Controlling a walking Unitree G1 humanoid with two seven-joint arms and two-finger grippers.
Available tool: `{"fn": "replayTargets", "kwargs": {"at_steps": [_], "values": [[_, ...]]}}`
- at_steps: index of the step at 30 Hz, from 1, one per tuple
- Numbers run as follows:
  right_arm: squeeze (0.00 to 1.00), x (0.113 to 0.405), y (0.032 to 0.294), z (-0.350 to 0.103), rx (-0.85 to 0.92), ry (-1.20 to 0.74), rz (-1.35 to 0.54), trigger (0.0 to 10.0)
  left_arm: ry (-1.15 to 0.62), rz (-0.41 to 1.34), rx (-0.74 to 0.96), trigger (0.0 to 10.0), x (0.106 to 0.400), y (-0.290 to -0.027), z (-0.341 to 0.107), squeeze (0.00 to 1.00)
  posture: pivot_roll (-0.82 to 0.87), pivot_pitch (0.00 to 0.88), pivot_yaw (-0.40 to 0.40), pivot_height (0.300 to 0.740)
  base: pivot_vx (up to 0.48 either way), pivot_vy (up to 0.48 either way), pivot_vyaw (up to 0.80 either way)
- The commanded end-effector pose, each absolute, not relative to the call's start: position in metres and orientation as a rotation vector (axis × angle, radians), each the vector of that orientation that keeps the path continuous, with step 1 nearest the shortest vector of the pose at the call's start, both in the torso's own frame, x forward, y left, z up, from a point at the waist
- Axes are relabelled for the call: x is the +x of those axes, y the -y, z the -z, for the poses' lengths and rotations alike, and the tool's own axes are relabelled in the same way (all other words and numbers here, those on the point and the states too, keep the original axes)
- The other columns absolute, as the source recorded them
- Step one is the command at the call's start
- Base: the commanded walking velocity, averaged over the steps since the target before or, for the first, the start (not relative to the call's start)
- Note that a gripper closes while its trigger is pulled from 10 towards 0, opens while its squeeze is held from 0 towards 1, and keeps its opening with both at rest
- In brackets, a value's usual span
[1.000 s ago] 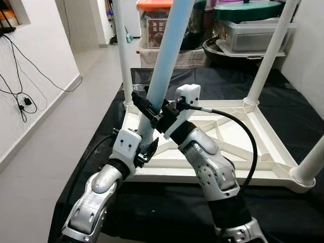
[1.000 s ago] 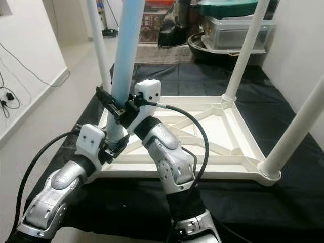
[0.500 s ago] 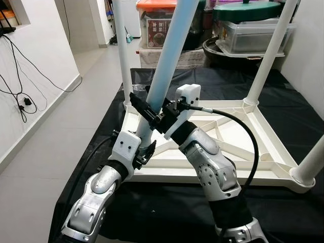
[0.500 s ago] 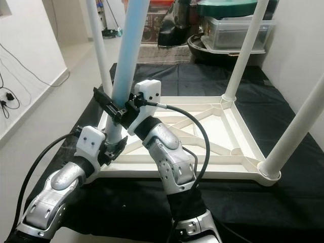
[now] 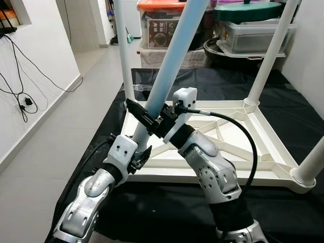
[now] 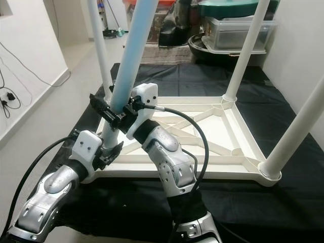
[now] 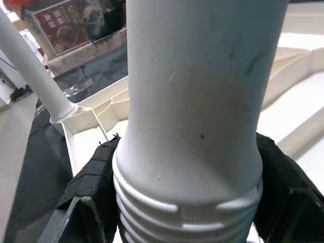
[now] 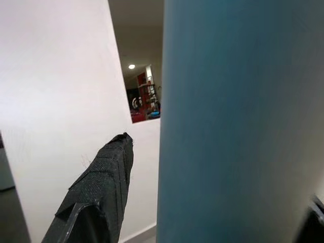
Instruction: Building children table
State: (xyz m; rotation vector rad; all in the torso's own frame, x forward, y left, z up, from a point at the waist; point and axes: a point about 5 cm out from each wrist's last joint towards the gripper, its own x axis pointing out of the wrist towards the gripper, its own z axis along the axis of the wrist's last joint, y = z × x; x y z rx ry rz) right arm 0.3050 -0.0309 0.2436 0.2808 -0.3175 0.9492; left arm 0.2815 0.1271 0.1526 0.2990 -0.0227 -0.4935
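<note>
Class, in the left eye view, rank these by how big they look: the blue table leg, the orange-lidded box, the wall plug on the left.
1. Blue table leg, though nearness inflates it.
2. Orange-lidded box.
3. Wall plug.

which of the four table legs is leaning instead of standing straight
The pale blue leg at the frame's near-left corner, held by the left gripper near its base, right gripper open around it higher up. The three others stand upright.

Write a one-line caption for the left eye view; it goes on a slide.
Left gripper clamps a tilted pale-blue table leg, right gripper open around it, at the upturned white tabletop.
</note>
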Motion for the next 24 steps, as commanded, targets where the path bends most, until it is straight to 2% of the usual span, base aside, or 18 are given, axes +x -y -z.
{"fn": "replayTargets", "kwargs": {"at_steps": [1, 19, 20, 21, 24], "values": [[0.0, 0.3009, 0.0255, -0.2409, 0.264, 0.3, -0.988, 10.0, 0.04, 0.513, 0.336, 10.0, 0.2793, -0.1274, -0.1537, 0.0, 0.03, 0.0, 0.011, 0.74, 0.0, 0.0, 0.0], [0.0, 0.2995, 0.0243, -0.2332, 0.233, 0.268, -0.996, 10.0, 0.036, 0.531, 0.347, 10.0, 0.2793, -0.1232, -0.1513, 0.0, 0.03, 0.0, 0.011, 0.74, 0.0, 0.0, 0.0], [0.0, 0.2992, 0.0246, -0.2328, 0.238, 0.265, -0.997, 2.0, 0.035, 0.537, 0.349, 10.0, 0.2783, -0.1217, -0.1499, 0.0, 0.03, 0.0, 0.011, 0.74, 0.0, 0.0, 0.0], [0.0, 0.2986, 0.0248, -0.2328, 0.246, 0.263, -1.002, 0.0, 0.032, 0.545, 0.351, 10.0, 0.2772, -0.1202, -0.1481, 0.0, 0.03, 0.0, 0.011, 0.74, 0.0, 0.0, 0.0], [0.0, 0.2983, 0.0251, -0.2328, 0.253, 0.26, -1.005, 0.0, 0.028, 0.556, 0.358, 10.0, 0.2755, -0.1177, -0.1454, 0.0, 0.03, 0.0, 0.011, 0.74, 0.0, 0.0, 0.0]]}}
